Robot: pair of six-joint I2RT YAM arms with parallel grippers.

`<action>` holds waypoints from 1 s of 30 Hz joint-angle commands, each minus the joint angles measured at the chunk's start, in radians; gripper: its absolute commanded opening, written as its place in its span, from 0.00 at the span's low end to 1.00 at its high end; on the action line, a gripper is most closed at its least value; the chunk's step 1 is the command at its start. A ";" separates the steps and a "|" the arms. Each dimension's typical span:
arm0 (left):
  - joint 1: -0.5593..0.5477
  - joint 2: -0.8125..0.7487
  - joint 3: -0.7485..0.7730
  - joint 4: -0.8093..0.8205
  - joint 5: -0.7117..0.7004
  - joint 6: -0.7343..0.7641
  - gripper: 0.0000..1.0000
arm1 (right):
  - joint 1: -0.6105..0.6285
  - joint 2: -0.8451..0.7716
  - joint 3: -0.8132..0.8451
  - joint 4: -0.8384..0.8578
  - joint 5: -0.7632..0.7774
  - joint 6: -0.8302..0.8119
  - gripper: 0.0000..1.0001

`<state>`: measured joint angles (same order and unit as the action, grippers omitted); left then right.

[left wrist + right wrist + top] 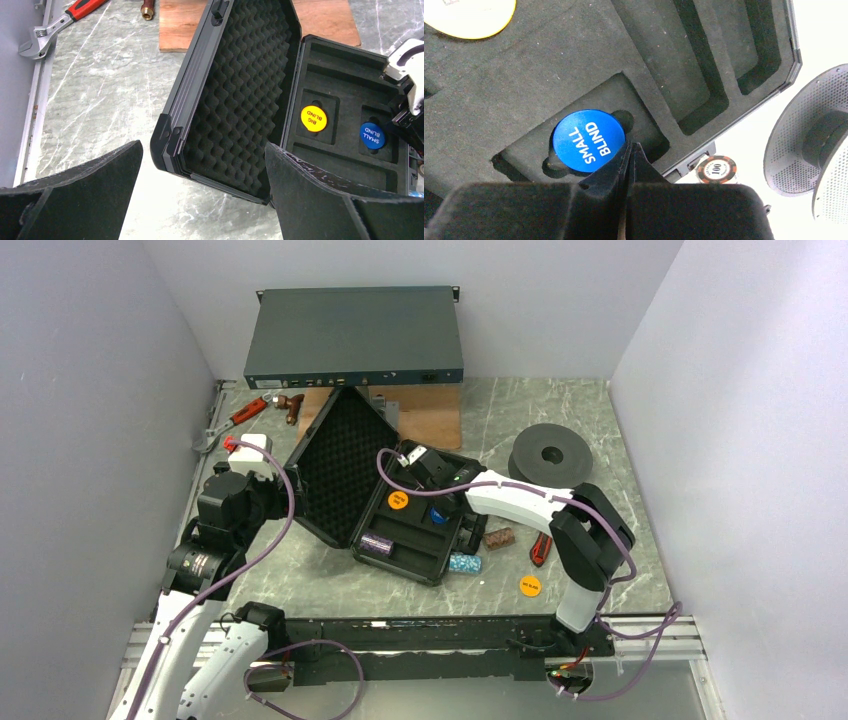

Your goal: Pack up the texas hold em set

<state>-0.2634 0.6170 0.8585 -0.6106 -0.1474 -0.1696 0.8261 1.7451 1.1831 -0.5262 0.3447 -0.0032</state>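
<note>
The black case (430, 540) lies open, its foam-lined lid (335, 465) propped up to the left. In its foam tray sit a yellow-orange "BIG BLIND" disc (313, 118), a blue "SMALL BLIND" disc (588, 141) and a purple chip roll (376, 544). My right gripper (631, 146) is shut and empty, its tips at the blue disc's edge. A teal roll (464, 563), a brown roll (498, 537) and an orange disc (529, 586) lie on the table right of the case. My left gripper (202, 200) is open and empty, in front of the lid's near corner.
A big grey rack unit (355, 337) stands at the back, with a wood board (430, 412) in front of it. A red-handled wrench (55, 22) lies at the back left. A black round spool (550, 452) and a red-black handled tool (540, 548) lie to the right.
</note>
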 commanded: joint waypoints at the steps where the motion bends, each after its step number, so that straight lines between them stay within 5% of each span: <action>1: -0.004 -0.008 0.005 0.018 -0.010 0.009 0.99 | 0.011 0.018 0.032 -0.006 -0.010 0.033 0.00; 17: -0.004 -0.011 0.005 0.018 -0.009 0.008 0.99 | 0.011 -0.022 0.046 -0.023 0.005 0.051 0.00; 30: -0.004 -0.011 0.005 0.018 -0.010 0.009 0.99 | 0.012 -0.106 0.059 -0.034 -0.025 0.067 0.14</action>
<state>-0.2634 0.6167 0.8585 -0.6106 -0.1474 -0.1696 0.8341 1.6989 1.1980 -0.5518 0.3302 0.0410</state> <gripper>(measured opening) 0.989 0.131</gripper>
